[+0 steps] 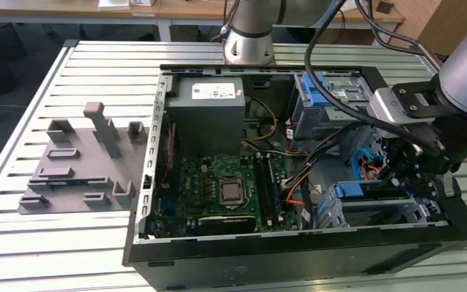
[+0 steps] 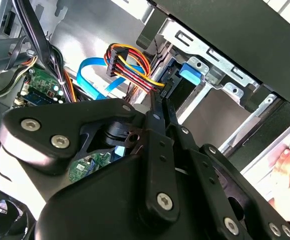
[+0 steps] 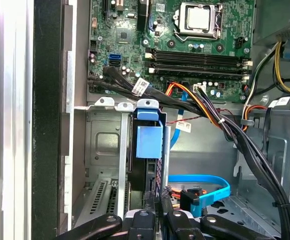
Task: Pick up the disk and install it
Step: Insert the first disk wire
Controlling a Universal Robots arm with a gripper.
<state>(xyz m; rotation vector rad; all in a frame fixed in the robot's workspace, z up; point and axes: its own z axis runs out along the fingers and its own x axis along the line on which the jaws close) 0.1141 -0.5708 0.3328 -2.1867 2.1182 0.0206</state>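
Fingers (image 3: 157, 210) of the gripper (image 3: 156, 200) sit pressed together in the first wrist view, closed on the edge of the disk (image 3: 145, 170), which stands mostly hidden in the drive cage (image 3: 105, 150) behind its blue bracket. Beyond, cables (image 3: 204, 107) cross the motherboard (image 3: 184, 50). Arm (image 1: 461, 79) bends down into the case (image 1: 298, 261).

Robotics lab, slatted aluminium workbench (image 1: 71, 243), opened computer tower (image 1: 298, 255), grey fixture plate (image 1: 79, 176), desks behind (image 1: 71, 12)
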